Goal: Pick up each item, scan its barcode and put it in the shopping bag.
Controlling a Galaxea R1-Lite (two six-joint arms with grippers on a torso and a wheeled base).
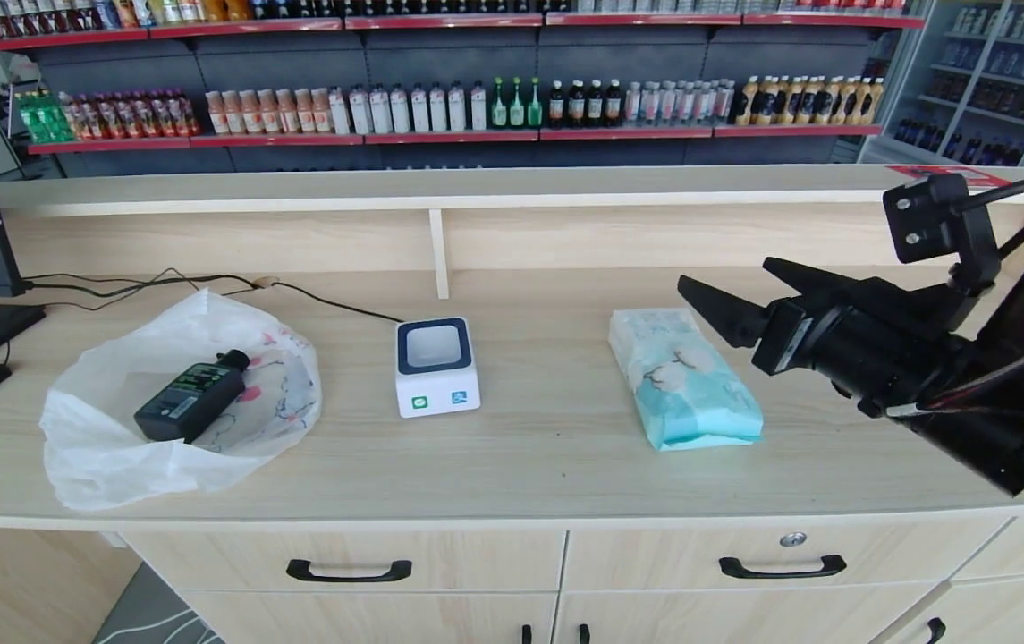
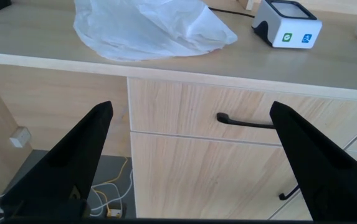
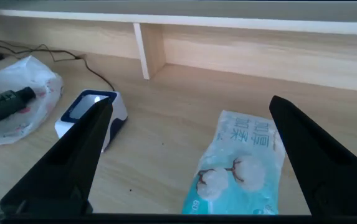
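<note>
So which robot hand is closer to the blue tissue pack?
Right. The right gripper hovers open just beside the tissue pack; the left gripper is down by the drawers, below the counter.

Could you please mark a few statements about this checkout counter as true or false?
1. The pack lies on the counter, to the scanner's right. True.
2. The right gripper holds the pack. False: it is open and empty, not touching the pack.
3. A dark bottle lies on the bag. True.
4. The scanner stands inside the bag. False: it stands on bare counter between bag and pack.
5. The left gripper is shut. False: it is open.
</note>
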